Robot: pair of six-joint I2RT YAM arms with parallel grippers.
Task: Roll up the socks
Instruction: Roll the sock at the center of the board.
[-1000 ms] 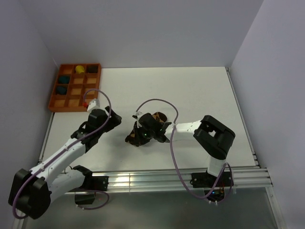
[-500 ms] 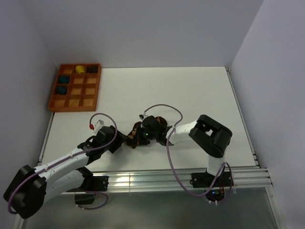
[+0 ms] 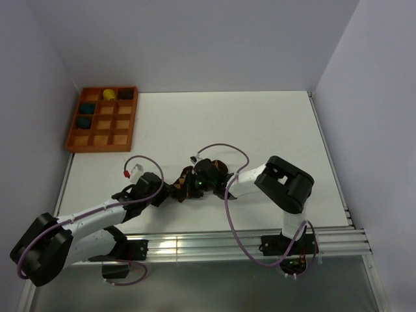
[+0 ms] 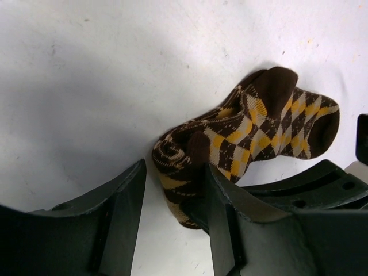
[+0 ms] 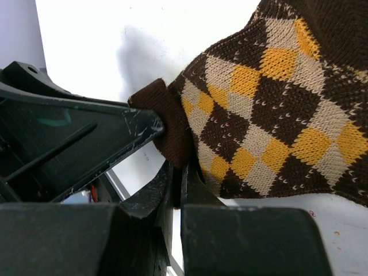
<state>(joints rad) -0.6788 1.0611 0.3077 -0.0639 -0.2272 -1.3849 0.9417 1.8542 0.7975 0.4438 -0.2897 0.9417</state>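
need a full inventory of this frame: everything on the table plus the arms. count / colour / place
socks: one bundle, looks like a pair; brown with tan and yellow diamonds; near middle of the table, between the grippers
tray: one; orange, gridded; far left corner
teal balls: two; teal; tray's left column
yellow ball: one; yellow; tray's far row, middle compartment
dark item: one; dark; tray's far right compartment, too small to identify
table: one; white; under everything
cables: two; purple; one looped over each arm
left gripper: one; black; open, astride the socks' rolled end
right gripper: one; black; shut on the socks' brown cuff
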